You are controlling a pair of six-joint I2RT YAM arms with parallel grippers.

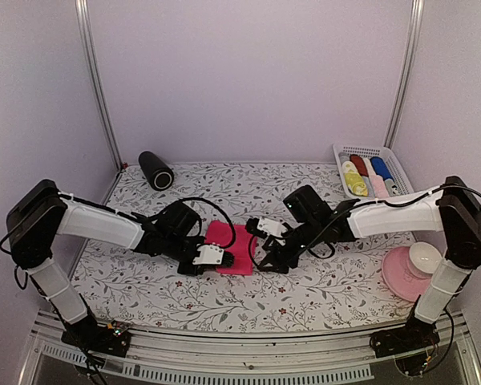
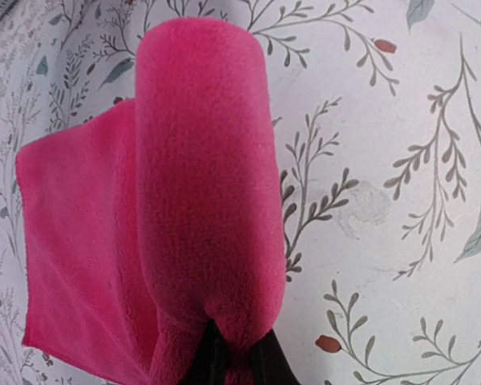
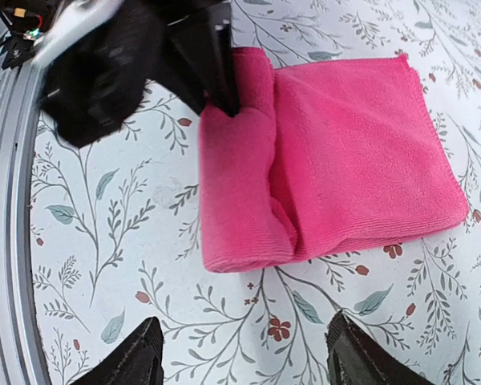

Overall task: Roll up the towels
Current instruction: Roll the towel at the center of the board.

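Pink towel point(image 3: 345, 160): rolled edge clenched by left end effector point(image 3: 222, 92); right end effector point(image 3: 240, 357) released, nearby.

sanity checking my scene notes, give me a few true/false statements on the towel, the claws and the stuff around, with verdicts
1. The left claw pinches the rolled edge of the pink towel. True.
2. The right claw is shut on the towel. False: it is open and holds nothing.
3. The pink towel is fully rolled. False: one edge is rolled, the rest lies flat.
4. Rolled towels lie in the basket. True.
5. The black cylinder is in the basket. False: it lies on the table, back left.
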